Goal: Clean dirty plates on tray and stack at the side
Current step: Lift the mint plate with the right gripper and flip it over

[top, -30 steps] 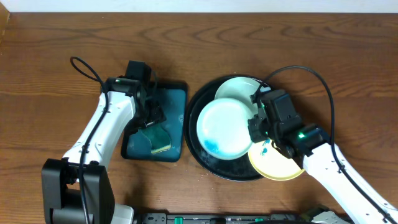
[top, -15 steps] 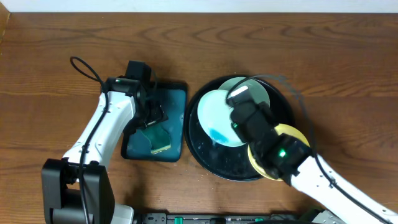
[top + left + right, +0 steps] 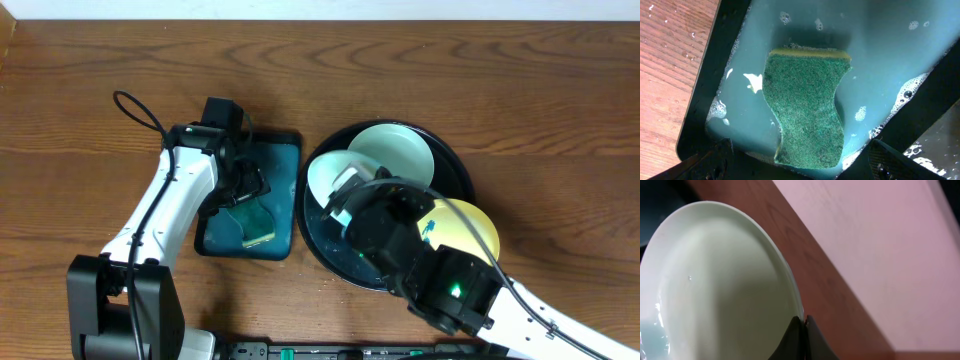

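My right gripper [image 3: 804, 322] is shut on the rim of a pale mint-white plate [image 3: 715, 280] and holds it tilted, lifted over the left part of the black round tray [image 3: 456, 165]. In the overhead view this plate [image 3: 325, 177] shows partly behind my right wrist [image 3: 385, 225]. A second mint-white plate [image 3: 395, 152] lies at the tray's back. A pale yellow plate [image 3: 465, 230] with a small teal smear lies at the tray's right edge. My left gripper [image 3: 800, 167] is open just above a green sponge [image 3: 807, 105]; it also shows in the overhead view [image 3: 240, 190].
The sponge lies in soapy water in a rectangular dark teal tray [image 3: 280, 165] left of the black tray. The left arm's cable [image 3: 135, 108] loops over the wooden table [image 3: 320, 70].
My right arm has risen toward the camera and swung left, lifting and tilting the mint-white plate with the teal smear. The left arm has not moved.
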